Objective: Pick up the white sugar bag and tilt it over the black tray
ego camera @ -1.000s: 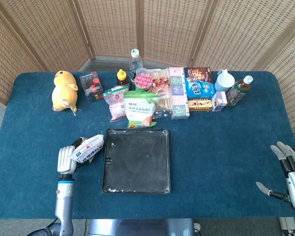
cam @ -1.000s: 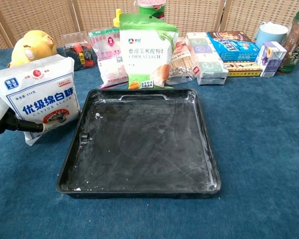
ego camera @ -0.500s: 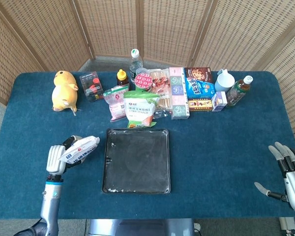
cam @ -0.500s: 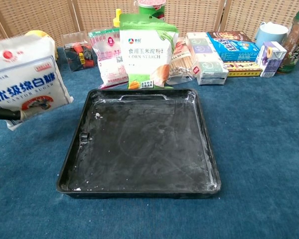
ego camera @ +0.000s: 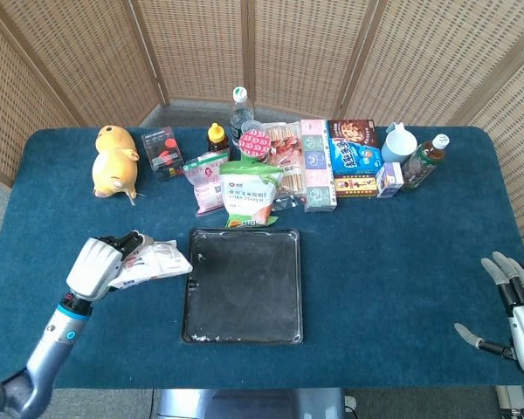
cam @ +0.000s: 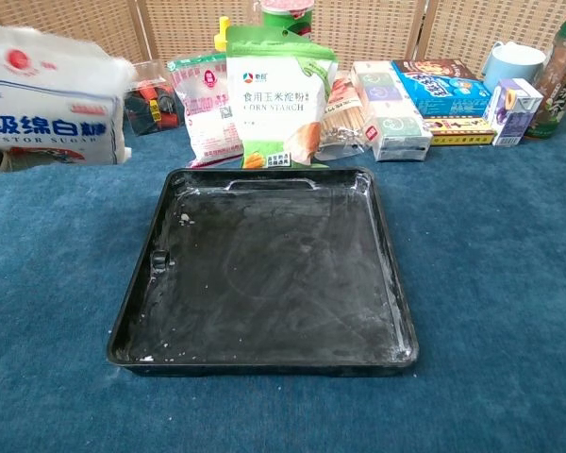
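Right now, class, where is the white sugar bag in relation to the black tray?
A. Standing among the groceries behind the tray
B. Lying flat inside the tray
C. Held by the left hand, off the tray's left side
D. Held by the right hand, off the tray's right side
C: the left hand grips the white sugar bag beside the left edge of the black tray, whose inside holds only powder traces.

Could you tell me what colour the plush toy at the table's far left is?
Yellow; the plush toy shows best in the head view.
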You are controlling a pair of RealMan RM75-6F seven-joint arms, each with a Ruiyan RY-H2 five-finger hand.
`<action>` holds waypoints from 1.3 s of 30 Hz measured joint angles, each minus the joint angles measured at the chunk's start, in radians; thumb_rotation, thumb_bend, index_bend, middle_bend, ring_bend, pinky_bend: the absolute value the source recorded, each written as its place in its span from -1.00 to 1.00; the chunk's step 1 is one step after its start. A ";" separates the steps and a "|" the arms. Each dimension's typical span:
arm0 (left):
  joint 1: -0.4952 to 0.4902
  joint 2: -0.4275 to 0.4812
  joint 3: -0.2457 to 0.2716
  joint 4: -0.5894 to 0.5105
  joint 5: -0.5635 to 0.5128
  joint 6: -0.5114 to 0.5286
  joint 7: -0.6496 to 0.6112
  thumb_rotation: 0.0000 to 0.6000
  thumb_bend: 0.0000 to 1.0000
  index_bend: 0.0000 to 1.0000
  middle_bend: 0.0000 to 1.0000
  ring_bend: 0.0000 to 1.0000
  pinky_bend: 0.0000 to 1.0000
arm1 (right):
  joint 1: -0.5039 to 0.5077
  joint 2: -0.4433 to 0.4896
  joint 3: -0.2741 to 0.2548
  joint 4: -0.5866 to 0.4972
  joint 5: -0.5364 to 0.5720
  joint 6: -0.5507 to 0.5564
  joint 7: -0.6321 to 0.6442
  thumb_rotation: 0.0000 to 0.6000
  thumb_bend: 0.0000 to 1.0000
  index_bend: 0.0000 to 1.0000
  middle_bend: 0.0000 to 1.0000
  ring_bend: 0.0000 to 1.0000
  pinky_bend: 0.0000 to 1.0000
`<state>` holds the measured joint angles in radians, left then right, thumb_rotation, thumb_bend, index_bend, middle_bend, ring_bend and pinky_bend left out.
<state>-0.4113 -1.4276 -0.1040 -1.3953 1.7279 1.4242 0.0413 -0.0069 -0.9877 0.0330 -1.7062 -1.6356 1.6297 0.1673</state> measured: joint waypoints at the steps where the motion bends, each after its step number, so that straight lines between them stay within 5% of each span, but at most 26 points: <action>1: -0.012 0.021 0.001 -0.016 0.008 -0.020 0.036 1.00 0.03 0.64 0.51 0.53 0.51 | 0.000 0.000 0.000 0.000 0.001 -0.001 0.000 0.65 -1.00 -0.93 -0.96 -0.92 -0.92; 11: -0.146 0.134 -0.009 -0.138 0.055 -0.241 0.445 1.00 0.04 0.66 0.51 0.53 0.51 | 0.002 0.005 0.002 0.000 0.007 -0.006 0.011 0.65 -1.00 -0.93 -0.96 -0.92 -0.93; 39: -0.341 0.167 -0.037 -0.238 0.234 -0.570 1.242 1.00 0.01 0.76 0.54 0.54 0.51 | 0.005 0.009 0.000 0.003 0.010 -0.017 0.016 0.64 -1.00 -0.93 -0.96 -0.92 -0.93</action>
<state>-0.7525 -1.2609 -0.1413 -1.6332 1.9619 0.8540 1.2830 -0.0022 -0.9792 0.0328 -1.7032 -1.6252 1.6132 0.1835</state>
